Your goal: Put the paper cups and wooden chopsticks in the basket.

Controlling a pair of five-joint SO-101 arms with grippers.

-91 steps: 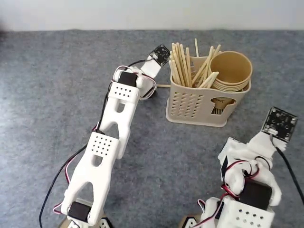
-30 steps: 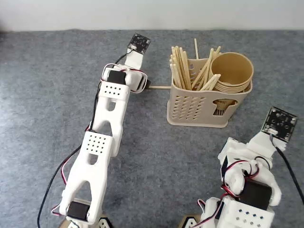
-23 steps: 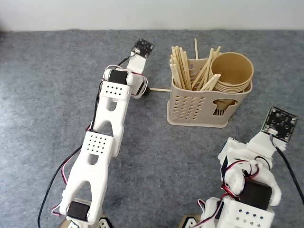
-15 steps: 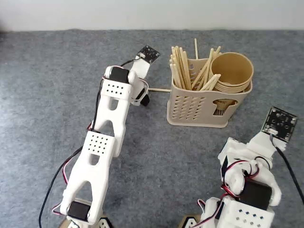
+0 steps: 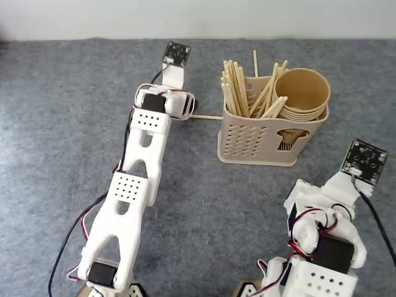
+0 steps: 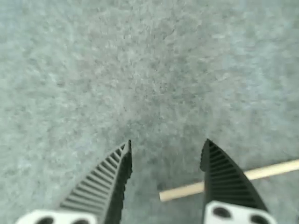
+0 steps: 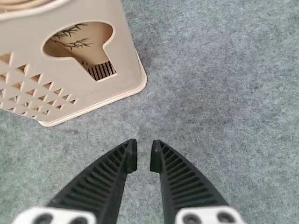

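The basket (image 5: 250,141) stood on the grey desk (image 5: 55,136), with a stack of paper cups (image 5: 301,93) in 1 side and a bundle of wooden chopsticks (image 5: 236,83) in the other. 1 loose chopstick (image 5: 208,116) lay flat on the desk, its far end at the basket wall. The left jaws were spread wide over its near end, gripping nothing. The right jaws were almost closed and empty, near the basket's corner.

Beige triangle-holed basket (image 5: 247,141); speckled grey carpet (image 5: 55,124).
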